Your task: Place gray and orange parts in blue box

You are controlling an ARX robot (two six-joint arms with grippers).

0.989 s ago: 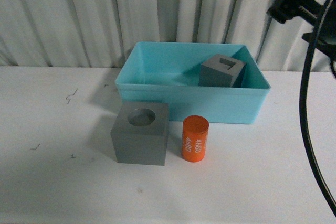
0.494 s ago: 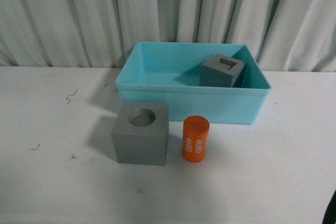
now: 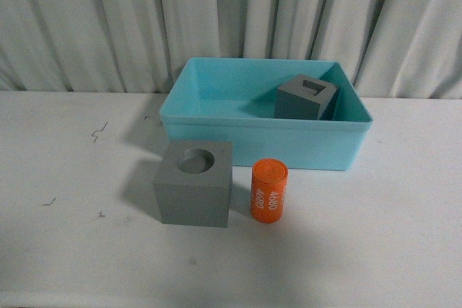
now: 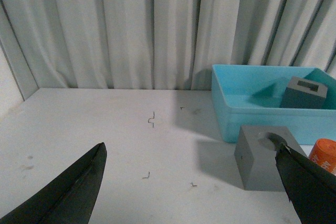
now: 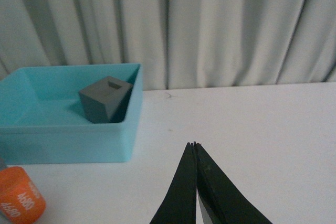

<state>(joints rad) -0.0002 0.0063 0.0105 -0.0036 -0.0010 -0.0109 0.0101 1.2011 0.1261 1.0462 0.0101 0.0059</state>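
The blue box [image 3: 260, 146] stands at the back of the white table, and a gray cube with a square recess [image 3: 305, 97] rests tilted inside its right end. In front of the box sit a gray cube with a round recess [image 3: 193, 183] and, just to its right, an upright orange cylinder [image 3: 269, 190] with white digits. Neither arm shows in the front view. My left gripper [image 4: 189, 153] is open and empty, with the round-recess cube [image 4: 262, 158] beside one fingertip. My right gripper [image 5: 193, 144] is shut on nothing, away from the box [image 5: 68, 135] and the cylinder [image 5: 20, 199].
A white curtain [image 3: 231, 19] closes off the back of the table. Small dark marks [image 3: 97, 132] lie on the white tabletop to the left of the box.
One second ago the right arm and its black cable showed at the front view's right edge. It has since withdrawn out of that view. The cubes, cylinder and box stay put.
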